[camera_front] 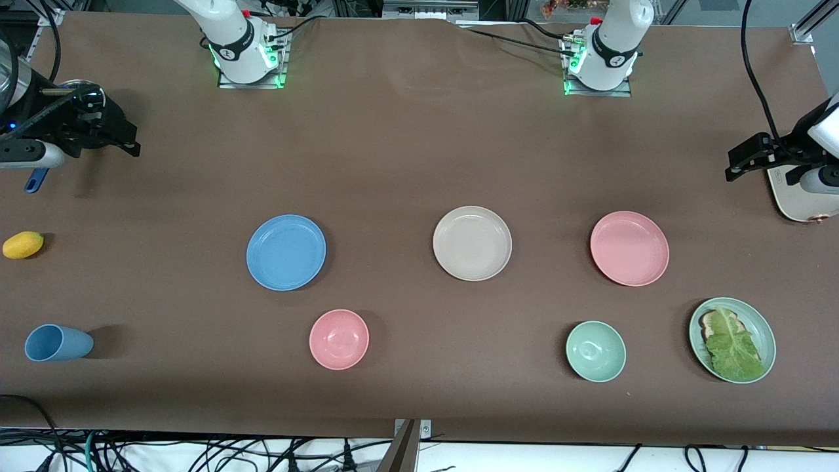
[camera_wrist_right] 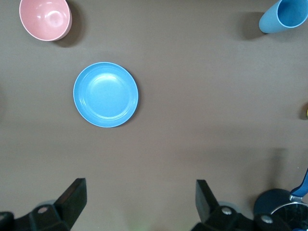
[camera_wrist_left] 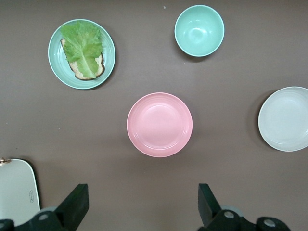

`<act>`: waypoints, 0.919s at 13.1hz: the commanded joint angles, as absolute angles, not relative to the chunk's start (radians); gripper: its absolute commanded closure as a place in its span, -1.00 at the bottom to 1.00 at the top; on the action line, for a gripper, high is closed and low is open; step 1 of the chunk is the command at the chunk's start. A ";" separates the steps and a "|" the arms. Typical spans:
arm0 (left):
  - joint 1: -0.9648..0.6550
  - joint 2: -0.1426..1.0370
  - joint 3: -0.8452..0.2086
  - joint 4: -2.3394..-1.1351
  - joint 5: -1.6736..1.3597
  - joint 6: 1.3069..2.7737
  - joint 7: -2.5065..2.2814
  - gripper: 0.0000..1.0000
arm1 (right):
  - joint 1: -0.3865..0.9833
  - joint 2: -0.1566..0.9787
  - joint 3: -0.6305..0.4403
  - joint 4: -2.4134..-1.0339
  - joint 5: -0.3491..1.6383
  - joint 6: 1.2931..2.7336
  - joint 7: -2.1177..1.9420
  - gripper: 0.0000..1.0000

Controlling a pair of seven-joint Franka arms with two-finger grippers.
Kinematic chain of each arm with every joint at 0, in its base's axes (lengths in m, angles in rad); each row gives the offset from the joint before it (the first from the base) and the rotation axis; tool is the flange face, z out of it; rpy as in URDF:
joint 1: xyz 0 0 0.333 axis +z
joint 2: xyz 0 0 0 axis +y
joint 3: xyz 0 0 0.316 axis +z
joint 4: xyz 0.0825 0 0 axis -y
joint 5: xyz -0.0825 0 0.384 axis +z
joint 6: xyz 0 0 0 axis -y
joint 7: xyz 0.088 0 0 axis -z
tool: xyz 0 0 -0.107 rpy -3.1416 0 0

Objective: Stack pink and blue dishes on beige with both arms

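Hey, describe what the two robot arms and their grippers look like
Both arms are glossy white with black bands at the joints, on metal base plates lit green, with small red parts and black cables at the bases. The left gripper and right gripper are black, each with two wedge-shaped fingers on a black body with round silver fittings.

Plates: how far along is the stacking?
Nothing done yet. The beige plate is bare, with the blue plate and pink plate apart on either side. Nothing in hand: left tool and right tool are open, up at the table's ends. Both plates remain to be stacked.
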State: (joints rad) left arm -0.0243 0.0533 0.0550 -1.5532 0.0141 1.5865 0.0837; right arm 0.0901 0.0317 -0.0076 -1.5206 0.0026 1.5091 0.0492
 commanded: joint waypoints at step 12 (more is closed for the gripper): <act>0.060 0.374 0.063 -1.499 -0.020 1.583 0.089 -1.00 | 0.084 -0.007 -0.008 -1.505 0.014 1.487 0.040 -1.00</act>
State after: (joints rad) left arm 0.0558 0.3365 0.0652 -1.5398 -0.0085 1.6015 0.0828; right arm 0.0899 0.0260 -0.0085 -1.5185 0.0026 1.5096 0.0492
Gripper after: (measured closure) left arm 0.000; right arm 0.000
